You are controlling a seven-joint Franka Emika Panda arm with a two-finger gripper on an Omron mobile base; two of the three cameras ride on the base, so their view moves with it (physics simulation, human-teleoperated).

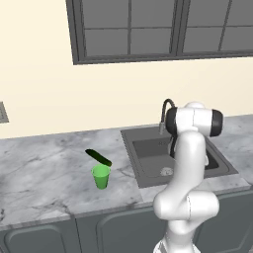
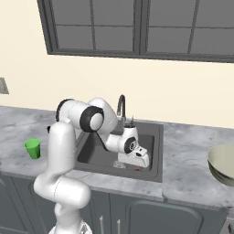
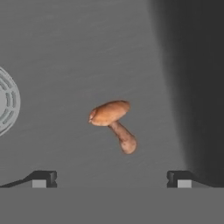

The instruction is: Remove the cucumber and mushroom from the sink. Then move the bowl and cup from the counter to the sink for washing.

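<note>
On the left stretch of the counter [image 1: 44, 173] we see the cup [image 1: 101, 176] standing upright, well clear of the sink [image 1: 148, 168]. The cucumber [image 1: 98, 157] lies just behind the cup, its near end at the cup's rim; we cannot tell whether the two touch. In the right base view the cup [image 2: 33, 148] again stands on the counter, left of the arm.

Moving right, the sink is sunk into the counter with its faucet [image 1: 165, 112] curving up at the back edge. Our arm bends over the front of the basin and reaches down into it. In the right base view the gripper [image 2: 137, 164] hangs low over the sink floor near the front wall, and a small orange-brown speck, the mushroom [image 2: 138, 168], sits on the floor right beneath it.

In the hand view we look straight down at the mushroom [image 3: 113, 123], lying on its side on the dark sink floor, cap up-left and stem pointing down-right. The drain [image 3: 6, 101] shows at the left edge. Our two fingertips [image 3: 43, 179] stand wide apart at the bottom, holding nothing, with the mushroom between their lines but beyond them.

At the far right, the bowl [image 2: 222, 163] rests on the counter, well apart from the sink.
</note>
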